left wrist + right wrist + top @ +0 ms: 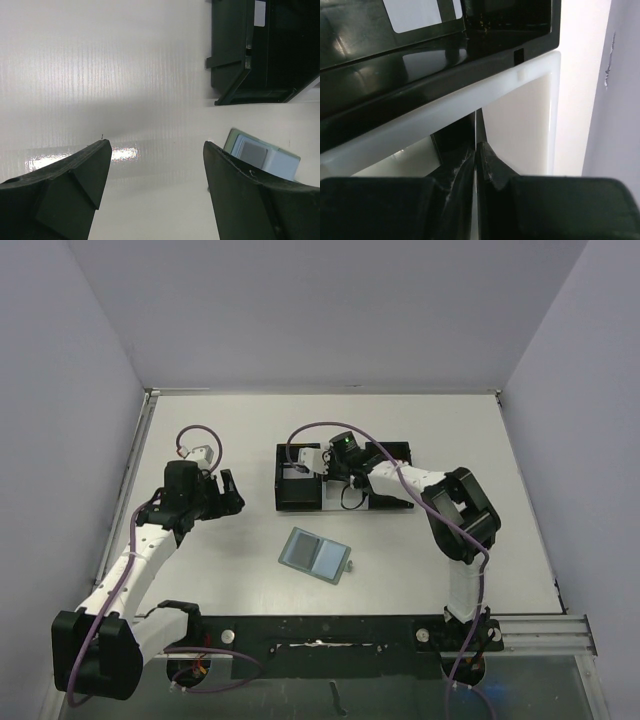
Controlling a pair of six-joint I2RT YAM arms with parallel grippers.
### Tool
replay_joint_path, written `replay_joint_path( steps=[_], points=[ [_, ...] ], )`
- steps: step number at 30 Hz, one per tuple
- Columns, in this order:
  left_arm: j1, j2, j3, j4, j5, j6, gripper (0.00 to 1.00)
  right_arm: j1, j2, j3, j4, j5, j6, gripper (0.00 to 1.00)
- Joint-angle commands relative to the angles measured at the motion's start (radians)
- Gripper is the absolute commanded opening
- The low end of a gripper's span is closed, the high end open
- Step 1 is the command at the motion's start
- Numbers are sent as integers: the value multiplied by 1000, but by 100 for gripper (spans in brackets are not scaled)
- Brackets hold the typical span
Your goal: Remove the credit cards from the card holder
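Observation:
The card holder (316, 555) lies open and flat on the table, teal-grey with pale blue pockets; its left pocket looks darker grey. It also shows in the left wrist view (265, 156), right of my fingers. My left gripper (232, 493) is open and empty (155, 145), hovering over bare table to the left of the holder. My right gripper (335, 475) is at the boxes behind the holder. In the right wrist view it is shut (476, 146) on a thin dark card (454, 141), seen nearly edge-on, held over a white tray (520, 80). No gold-orange card shows.
Black square boxes (298, 485) and the white tray stand side by side at mid-table behind the holder. A pale rectangular piece (415, 15) lies inside one black box; it also shows in the left wrist view (259, 12). Grey walls enclose the table.

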Motion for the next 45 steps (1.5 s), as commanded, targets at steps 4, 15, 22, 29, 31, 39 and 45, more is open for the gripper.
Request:
replay_joint_path(
  steps=[4, 15, 22, 29, 31, 39, 45],
  points=[
    [5, -5, 17, 51, -7, 17, 74, -8, 7, 14, 55, -15, -41, 20],
    [6, 28, 21, 47, 6, 22, 75, -37, -3, 16, 35, -62, 24, 36],
    [5, 42, 20, 50, 25, 25, 75, -43, -13, 17, 18, -94, 51, 43],
    [6, 54, 24, 49, 42, 28, 75, -60, -24, 47, -12, -136, 81, 47],
    [5, 55, 23, 50, 46, 28, 75, -62, -23, 55, -23, -135, 81, 47],
    [5, 47, 25, 48, 45, 29, 75, -58, -154, 48, 38, -124, 272, 48],
    [7, 6, 20, 49, 15, 28, 75, -3, -398, -119, 164, 2, 875, 57]
  ],
)
